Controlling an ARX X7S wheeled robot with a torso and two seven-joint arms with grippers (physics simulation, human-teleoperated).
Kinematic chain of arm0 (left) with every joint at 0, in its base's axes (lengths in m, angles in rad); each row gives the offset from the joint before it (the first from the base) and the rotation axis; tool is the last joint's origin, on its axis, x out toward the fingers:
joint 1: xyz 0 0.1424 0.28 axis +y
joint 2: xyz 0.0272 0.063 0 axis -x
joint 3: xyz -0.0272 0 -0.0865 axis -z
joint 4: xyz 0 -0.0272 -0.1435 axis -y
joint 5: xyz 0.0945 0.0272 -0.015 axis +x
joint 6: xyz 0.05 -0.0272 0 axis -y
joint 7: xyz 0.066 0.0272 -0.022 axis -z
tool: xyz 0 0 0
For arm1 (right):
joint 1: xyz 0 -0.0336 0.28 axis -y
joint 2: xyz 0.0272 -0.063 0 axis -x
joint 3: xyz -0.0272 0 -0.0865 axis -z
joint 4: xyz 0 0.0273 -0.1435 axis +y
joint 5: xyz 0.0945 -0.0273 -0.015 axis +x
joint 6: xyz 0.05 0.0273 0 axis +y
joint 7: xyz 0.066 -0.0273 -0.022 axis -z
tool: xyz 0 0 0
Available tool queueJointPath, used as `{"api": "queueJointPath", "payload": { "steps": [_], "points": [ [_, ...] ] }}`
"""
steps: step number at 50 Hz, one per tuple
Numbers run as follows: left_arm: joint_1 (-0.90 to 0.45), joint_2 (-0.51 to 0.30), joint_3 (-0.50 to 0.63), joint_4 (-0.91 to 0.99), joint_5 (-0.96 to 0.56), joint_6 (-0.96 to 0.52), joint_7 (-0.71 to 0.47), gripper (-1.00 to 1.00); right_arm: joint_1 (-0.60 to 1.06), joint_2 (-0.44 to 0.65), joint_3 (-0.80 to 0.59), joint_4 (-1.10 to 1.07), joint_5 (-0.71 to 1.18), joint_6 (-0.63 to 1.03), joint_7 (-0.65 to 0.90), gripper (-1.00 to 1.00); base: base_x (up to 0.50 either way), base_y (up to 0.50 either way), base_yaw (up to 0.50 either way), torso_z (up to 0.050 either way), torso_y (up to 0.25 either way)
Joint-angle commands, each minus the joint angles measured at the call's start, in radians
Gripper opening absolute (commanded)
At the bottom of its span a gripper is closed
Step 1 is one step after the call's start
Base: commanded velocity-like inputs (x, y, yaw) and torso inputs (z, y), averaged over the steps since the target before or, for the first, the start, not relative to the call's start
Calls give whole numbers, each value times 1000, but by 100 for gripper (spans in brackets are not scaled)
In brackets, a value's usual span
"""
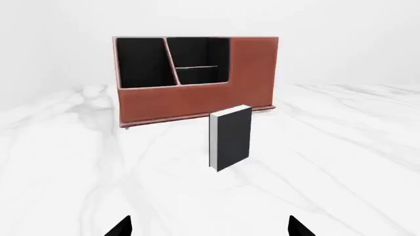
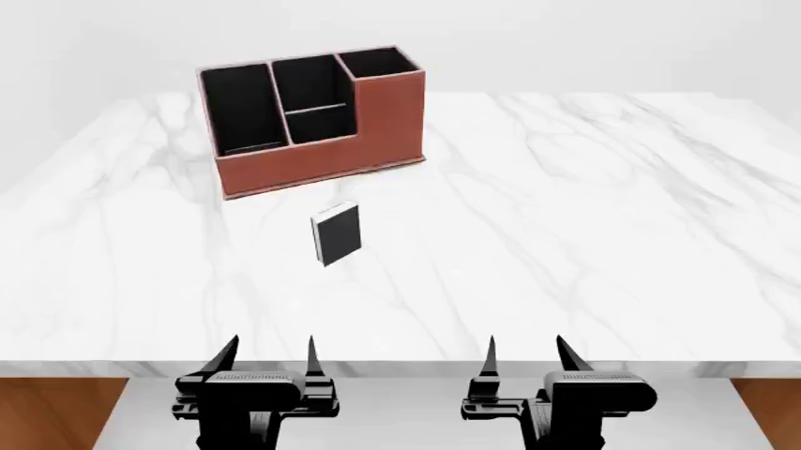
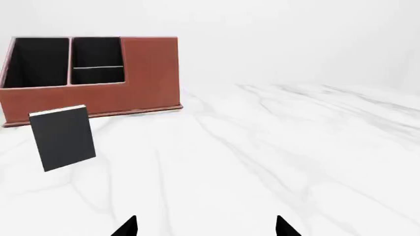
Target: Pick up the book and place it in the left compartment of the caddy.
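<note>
The small black book [image 2: 337, 233] with white page edges stands upright on the marble table [image 2: 588, 216], just in front of the caddy [image 2: 313, 159]. It also shows in the left wrist view [image 1: 231, 137] and the right wrist view [image 3: 62, 138]. The caddy is reddish-brown with a black interior; its long left compartment [image 2: 238, 111] is empty, and shows in the left wrist view [image 1: 141, 61] too. My left gripper [image 2: 269, 356] and right gripper [image 2: 526, 354] hang open and empty at the table's front edge, well short of the book.
The caddy's two short divided slots [image 2: 310, 101] and its taller square end section [image 2: 382, 84] lie right of the left compartment. Wide bare marble stretches to the right. The table's front edge [image 2: 400, 368] runs just under both grippers.
</note>
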Motion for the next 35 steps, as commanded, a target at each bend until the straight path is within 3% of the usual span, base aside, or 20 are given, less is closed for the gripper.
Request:
{"api": "queueJointPath", "payload": {
  "steps": [1,19,35],
  "points": [
    [-4,-15,22,0,-12,-31,-20,100,2,18,-27,-5,7,3,15,100,0,0,0,0,0],
    [-11,-57,75,-30,-26,-12,-88,100,-14,61,-72,7,42,-39,80,100,0,8,0,0,0],
    [-12,-80,98,-43,-39,12,-116,100,-8,79,-107,5,54,-19,105,100,0,497,0,0,0]
  ]
}}
